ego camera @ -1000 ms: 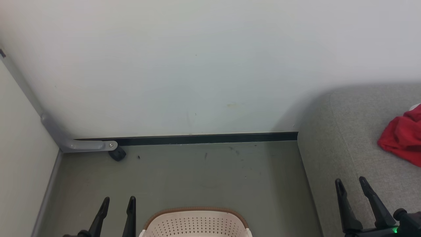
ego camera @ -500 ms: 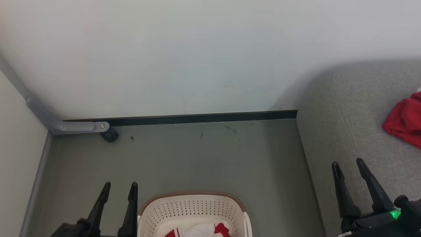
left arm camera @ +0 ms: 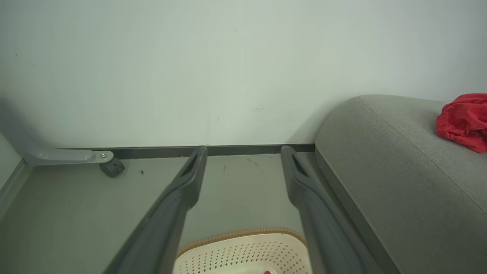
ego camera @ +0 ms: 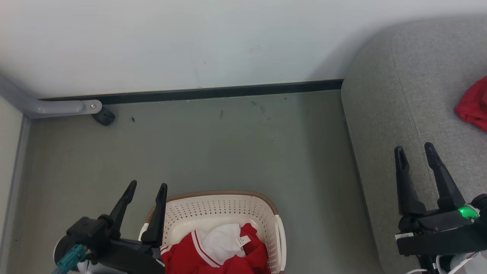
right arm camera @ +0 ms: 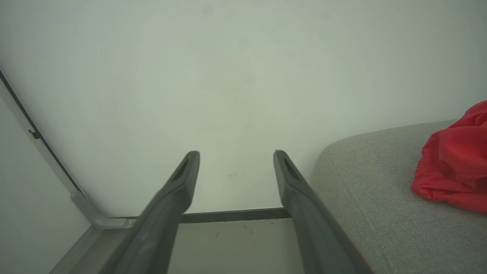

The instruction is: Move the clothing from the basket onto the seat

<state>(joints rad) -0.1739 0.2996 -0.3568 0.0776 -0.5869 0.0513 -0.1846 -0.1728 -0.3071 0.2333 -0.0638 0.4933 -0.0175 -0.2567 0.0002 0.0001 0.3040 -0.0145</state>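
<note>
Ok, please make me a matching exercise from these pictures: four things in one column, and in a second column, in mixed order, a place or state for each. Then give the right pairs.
Things
1. basket
2. seat
3. left claw
4. wheel

Places or states
A. open, holding nothing
B. on the floor, with red and white clothing inside
C. grey, with a red garment lying on it
D. black, at the foot of the wall

Pairs: 1-B, 2-C, 3-A, 4-D
</note>
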